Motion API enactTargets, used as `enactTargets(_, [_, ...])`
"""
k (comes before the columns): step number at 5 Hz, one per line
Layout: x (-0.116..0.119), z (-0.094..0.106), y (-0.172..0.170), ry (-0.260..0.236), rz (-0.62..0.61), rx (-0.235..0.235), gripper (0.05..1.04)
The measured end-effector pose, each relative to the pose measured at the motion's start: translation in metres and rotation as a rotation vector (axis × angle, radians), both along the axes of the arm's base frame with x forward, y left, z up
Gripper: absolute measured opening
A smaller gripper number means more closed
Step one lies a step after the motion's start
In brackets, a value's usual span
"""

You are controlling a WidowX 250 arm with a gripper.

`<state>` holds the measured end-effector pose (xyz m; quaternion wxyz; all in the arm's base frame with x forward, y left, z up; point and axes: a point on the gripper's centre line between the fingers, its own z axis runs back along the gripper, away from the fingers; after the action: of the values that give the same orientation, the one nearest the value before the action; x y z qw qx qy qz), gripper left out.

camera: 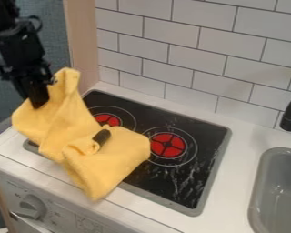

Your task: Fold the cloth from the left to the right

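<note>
White tiles point(172, 36) back a stovetop point(199, 127) as the pincer point(38, 101), upper left, clamps raised yellow cloth point(117, 154), a dark object point(102, 137) amid its folds

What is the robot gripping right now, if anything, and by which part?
The gripper is holding the yellow cloth by its raised part, toward the picture's upper left.

Sink point(275, 182) and tap point(290, 116) partly off-frame
</note>
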<state>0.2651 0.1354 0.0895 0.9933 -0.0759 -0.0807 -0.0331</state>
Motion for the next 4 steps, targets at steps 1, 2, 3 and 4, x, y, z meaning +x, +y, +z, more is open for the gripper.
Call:
enactTargets(1, [0.009,0.016,-0.039,-0.03,-0.098,-0.02,0.05])
enactTargets(2, [0.009,0.027,-0.074,-0.044,-0.185,-0.025,0.05])
enactTargets(3, [0.006,0.024,-0.118,-0.028,-0.299,-0.019,0.05])
enactTargets(4, [-0.003,0.008,-0.146,-0.003,-0.388,0.015,0.05])
